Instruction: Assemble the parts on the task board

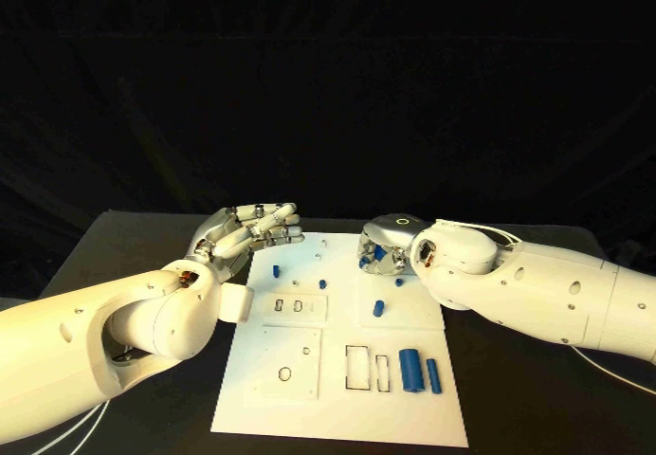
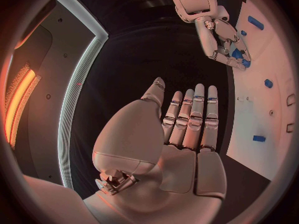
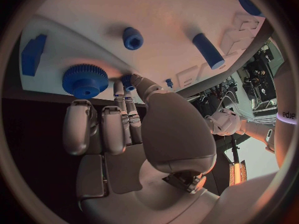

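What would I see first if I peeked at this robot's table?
Two big white arms meet over the white task board in the middle of the black table. The right hand reaches down among small blue pieces at the board's far end, fingertips beside a toothed blue gear. The left hand hovers at the board's far left corner, holding nothing.

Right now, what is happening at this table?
A robot is assembling blue parts on a white board. Its right hand is down at the board's far edge, fingertips at a small blue part beside a blue gear; whether it grips the part is unclear. The left hand hovers open at the board's far left corner, holding nothing. Two blue rods lie near the front.
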`<state>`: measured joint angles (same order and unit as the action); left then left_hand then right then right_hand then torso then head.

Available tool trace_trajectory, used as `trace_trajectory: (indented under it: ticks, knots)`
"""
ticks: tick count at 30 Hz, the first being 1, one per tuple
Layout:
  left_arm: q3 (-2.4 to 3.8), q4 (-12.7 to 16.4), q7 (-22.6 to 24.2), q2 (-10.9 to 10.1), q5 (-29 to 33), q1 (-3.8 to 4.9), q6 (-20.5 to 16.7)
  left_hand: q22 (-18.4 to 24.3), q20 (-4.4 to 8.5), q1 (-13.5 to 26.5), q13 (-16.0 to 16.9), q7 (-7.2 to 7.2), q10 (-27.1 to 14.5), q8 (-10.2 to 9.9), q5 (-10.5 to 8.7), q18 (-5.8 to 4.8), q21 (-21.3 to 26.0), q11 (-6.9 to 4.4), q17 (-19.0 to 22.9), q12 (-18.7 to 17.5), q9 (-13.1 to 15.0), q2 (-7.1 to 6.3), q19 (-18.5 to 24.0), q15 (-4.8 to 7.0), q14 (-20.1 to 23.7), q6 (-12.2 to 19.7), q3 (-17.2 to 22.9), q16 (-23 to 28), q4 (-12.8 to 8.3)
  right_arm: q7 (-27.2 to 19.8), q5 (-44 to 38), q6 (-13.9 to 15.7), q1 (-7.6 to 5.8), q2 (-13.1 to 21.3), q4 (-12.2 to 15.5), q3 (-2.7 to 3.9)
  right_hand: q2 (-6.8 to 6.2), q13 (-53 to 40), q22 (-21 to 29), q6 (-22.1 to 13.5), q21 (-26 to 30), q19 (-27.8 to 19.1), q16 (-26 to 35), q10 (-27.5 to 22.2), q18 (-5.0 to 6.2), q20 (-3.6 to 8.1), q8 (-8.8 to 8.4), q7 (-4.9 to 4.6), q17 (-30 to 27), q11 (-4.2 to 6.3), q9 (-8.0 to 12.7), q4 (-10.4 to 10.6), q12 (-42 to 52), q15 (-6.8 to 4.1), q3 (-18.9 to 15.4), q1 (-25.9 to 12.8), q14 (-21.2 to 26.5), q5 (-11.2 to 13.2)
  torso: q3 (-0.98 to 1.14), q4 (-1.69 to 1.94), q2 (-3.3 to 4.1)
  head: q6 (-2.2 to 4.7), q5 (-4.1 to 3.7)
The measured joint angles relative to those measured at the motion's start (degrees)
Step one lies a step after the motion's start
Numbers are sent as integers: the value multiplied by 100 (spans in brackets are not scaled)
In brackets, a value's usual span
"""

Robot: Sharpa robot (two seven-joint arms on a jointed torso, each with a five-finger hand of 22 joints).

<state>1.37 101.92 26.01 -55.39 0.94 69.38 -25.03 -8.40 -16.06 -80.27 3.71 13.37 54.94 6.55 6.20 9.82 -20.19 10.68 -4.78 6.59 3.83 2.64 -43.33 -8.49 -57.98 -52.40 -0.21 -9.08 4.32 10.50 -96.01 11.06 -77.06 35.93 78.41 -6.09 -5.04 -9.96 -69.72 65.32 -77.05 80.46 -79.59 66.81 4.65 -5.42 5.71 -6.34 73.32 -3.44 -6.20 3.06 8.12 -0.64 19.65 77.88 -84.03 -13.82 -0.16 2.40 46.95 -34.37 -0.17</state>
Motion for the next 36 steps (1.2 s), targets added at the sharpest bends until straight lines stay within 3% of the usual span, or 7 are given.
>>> trace_trajectory:
  ticks: [6, 11, 15, 22, 36]
  knots:
    - [0, -24, -15, 0, 8, 1, 3, 0, 0, 23, 0, 0, 0, 0, 0, 0, 0, 0, 0, 0, 0, 22, 0, 0, 0, 0, 0, 22, 0, 10, 37, 266, 6, 49, 133, 1, 8, -6, -17, 23, -27, 0, 0, 39, 1, 0, 2, -18, -10, 22, -40, 1, -1, 0, 13, 6, 0, 40, 2, 0, 3, 46, 2]
    - [0, -51, -21, 0, 20, 1, 7, 0, 0, 23, 0, 0, 0, -17, 0, 0, 0, 0, 0, -7, 0, 22, 0, 0, 0, 0, 0, 22, 0, 60, 62, 662, -5, -66, 82, 12, 8, -5, -31, 63, -27, 0, 0, 97, 13, 0, 0, -19, -25, 26, -41, 1, -3, 0, 63, 6, 0, 28, 1, -1, 10, 96, -14]
    - [0, -65, -21, 7, 33, 2, 14, 1, 0, 23, 0, 0, 0, -25, 0, 0, 0, 0, 7, -27, 0, 22, 0, 0, 0, 0, 0, 61, 0, 126, 66, 972, -9, -232, -62, 13, 8, -13, -44, 70, -27, 0, 0, 97, 13, 0, -5, -13, -25, 26, -42, -6, -4, 0, 71, 7, 0, -16, 1, 8, 21, 133, -64]
    - [0, -81, -21, 13, 41, 3, 28, 1, 0, 22, 0, 0, 0, -26, 0, 0, 0, 0, 7, -27, 0, 22, 0, 0, 0, 0, 0, 61, 0, 206, 66, 1274, -12, -534, -329, 14, 7, -14, -44, 72, -27, 0, 0, 117, 14, 0, -20, -11, -22, 6, -43, -21, -15, 0, 86, 7, 0, -16, 1, 15, 31, 147, -41]
    - [0, -83, -19, 23, 47, 18, 38, 1, 0, 22, -1, 0, 0, -25, 0, 0, 0, 0, 6, -27, 0, 22, 0, 0, 0, 0, 0, 61, 0, 261, 60, 1591, 32, -1075, -939, 10, 5, -13, -43, 70, -26, -1, 0, 117, 15, 0, 3, -10, -5, 6, -44, -22, -15, 0, 85, 7, 0, -14, 1, 21, 49, 140, -9]
